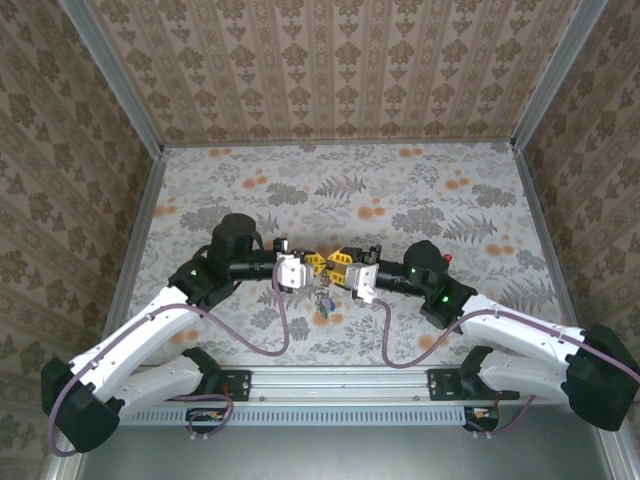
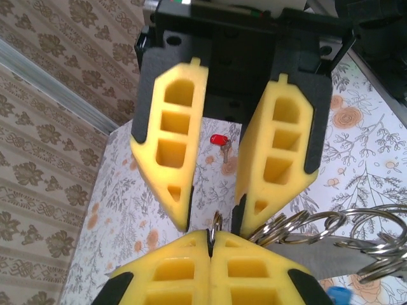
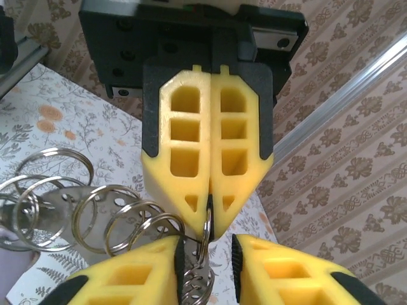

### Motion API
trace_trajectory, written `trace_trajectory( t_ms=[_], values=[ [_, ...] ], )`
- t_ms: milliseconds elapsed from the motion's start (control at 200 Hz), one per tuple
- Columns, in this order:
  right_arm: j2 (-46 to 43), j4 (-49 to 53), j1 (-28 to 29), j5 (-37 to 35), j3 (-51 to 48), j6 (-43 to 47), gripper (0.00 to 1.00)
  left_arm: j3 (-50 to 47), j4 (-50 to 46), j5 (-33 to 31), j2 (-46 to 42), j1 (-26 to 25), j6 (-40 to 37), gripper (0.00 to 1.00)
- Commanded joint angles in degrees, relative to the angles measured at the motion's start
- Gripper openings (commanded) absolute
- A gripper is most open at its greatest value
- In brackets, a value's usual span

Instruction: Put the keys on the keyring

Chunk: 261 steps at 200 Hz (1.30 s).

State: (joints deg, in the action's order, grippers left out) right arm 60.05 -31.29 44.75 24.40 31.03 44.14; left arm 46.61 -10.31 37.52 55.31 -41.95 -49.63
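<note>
Counter (image 1: 400,190): flat, matte, printed with grey leaves and orange flowers. Walls papered in a brown damask pattern, with aluminium rails at the corners.

Both arms meet tip to tip over the counter's middle. The fingers are yellow moulded plastic, wedge-shaped with open square cells, backed by black plates.

Left end effector (image 2: 212,240): fingers pressed flat together, clamped on the keyring (image 3: 206,223), a thin loop of bright steel wire. The loop stands edge-on in the seam between the two tips.

Right end effector (image 3: 203,257): fingers apart. The same loop passes through the gap between the tips. Whether either tip touches it cannot be told. A short coil of steel wire (image 3: 194,283) hangs in that gap just below the loop.

Beside the tips is a bunch of shiny round split rings (image 3: 95,213). They overlap and are threaded on a flat grey metal strip (image 2: 318,249) with punched holes. A blue plastic key head (image 2: 340,294) sits at the lower edge, under the rings.

In the top view, a small cluster hangs (image 1: 322,298) beneath the two tips, above the counter. It is too small to sort.

Red key (image 2: 218,140): glossy rounded plastic head, short metal shank. It lies flat on the counter, well apart from both end effectors, by the right arm's elbow.
</note>
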Motion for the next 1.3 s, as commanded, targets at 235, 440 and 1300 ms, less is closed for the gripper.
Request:
trace_trajectory(
  t_ms=[235,440,1300],
  values=[
    [-11.6,9.9,-1.7,-0.6,-1.4,0.4,0.29,2.1,3.0,0.1,-0.7,3.3,8.9,0.00],
    [-13.2,13.7,-0.2,1.3,-2.3,4.1,0.28,4.8,2.3,0.7,0.8,4.6,13.4,0.00],
    [-5.8,-0.7,4.8,-11.0,-2.9,7.3,0.19,5.5,1.8,0.9,1.5,5.1,15.0,0.00]
  ],
)
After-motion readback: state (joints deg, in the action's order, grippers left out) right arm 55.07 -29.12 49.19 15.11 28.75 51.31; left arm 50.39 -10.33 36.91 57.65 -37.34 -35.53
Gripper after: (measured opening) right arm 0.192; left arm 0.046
